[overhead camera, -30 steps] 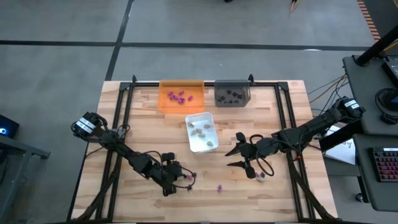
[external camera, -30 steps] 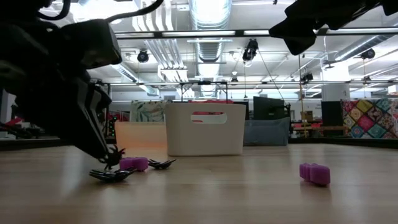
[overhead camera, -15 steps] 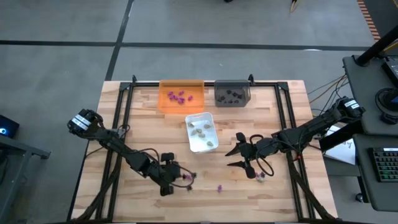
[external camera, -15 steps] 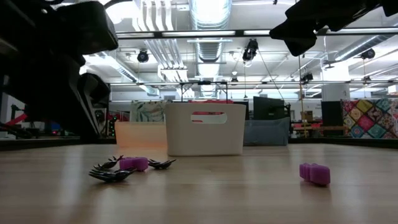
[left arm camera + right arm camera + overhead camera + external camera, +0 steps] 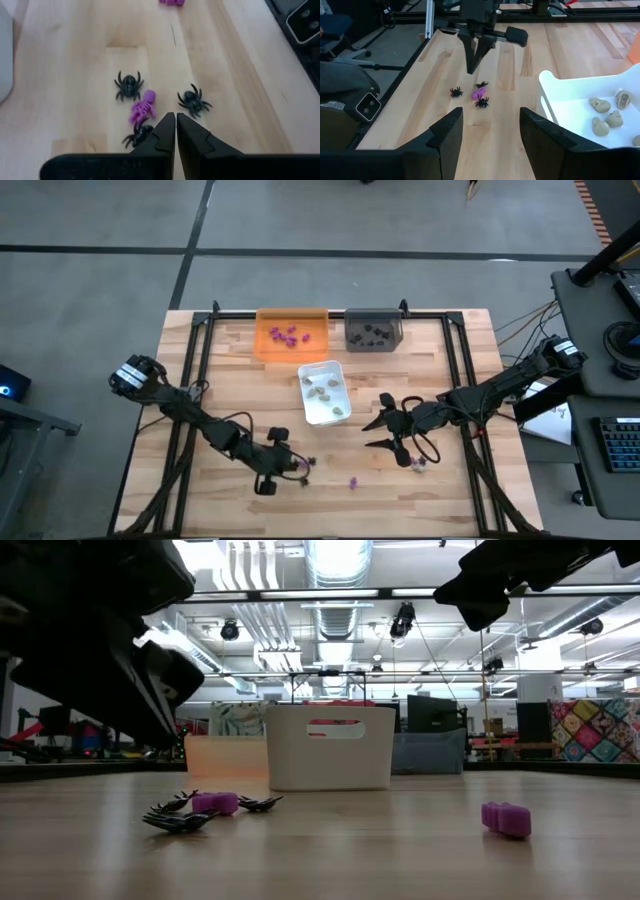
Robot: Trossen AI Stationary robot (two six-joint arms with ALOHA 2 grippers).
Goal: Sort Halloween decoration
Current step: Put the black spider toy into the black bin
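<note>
Three tiny black toy spiders are lying around one small purple toy skeleton near the front of the pale wooden worktop. The left gripper is hanging just above them with its jaws clenched on nothing. Another purple piece is lying apart, to the right. The right gripper is waiting farther right, jaws released. Behind, pale beige pieces are sitting in a white plastic tray. Farthest back, purple pieces are filling an orange tray, black ones a grey tray.
</note>
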